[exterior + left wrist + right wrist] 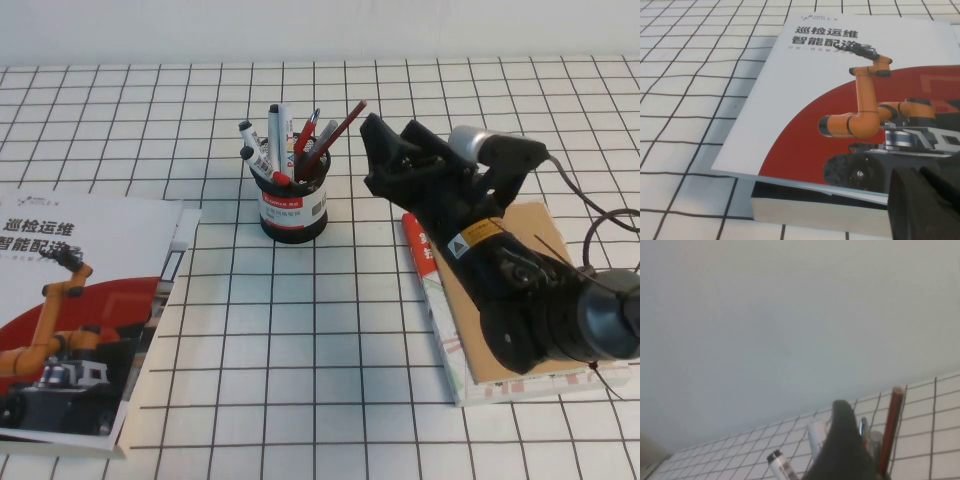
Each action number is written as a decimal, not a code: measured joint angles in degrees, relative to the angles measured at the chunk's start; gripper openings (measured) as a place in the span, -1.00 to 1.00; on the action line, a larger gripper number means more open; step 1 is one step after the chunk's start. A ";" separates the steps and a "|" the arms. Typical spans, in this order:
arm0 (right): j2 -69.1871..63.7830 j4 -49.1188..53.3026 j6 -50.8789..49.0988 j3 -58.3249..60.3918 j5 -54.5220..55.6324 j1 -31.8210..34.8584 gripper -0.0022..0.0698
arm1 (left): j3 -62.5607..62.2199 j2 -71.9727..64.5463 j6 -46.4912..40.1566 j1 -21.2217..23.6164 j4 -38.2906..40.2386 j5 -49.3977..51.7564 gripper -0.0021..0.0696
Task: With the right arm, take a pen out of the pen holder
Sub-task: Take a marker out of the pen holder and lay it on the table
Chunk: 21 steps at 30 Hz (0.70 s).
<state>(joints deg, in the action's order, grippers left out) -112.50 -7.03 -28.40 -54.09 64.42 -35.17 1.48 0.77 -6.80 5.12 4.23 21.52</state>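
black pen holder (292,212); right gripper (392,130) beside it, fingers (373,135) spread; left gripper (922,202) by booklet (840,90) titled 巡检运维.

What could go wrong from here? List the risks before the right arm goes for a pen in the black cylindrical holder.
1. The open right gripper sits beside the dark red pencil leaning out of the black pen holder; a sideways approach may push it or tip the holder.
2. The white markers and red pen crowd together, so the gripper may catch two.
The left gripper hangs over the white robot-arm booklet, out of the way.
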 joint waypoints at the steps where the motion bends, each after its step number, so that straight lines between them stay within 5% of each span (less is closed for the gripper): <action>1: -0.52 -0.13 0.00 -1.30 0.00 0.00 0.30 | 0.00 0.00 0.00 0.00 0.00 0.00 -0.95; 21: -7.82 -9.16 0.00 -14.98 -6.77 -0.64 0.30 | 0.00 0.00 0.00 0.00 0.00 0.00 -0.95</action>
<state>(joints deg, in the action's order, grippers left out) -120.32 -16.19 -28.40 -69.07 57.65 -35.81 1.48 0.77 -6.80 5.12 4.23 21.52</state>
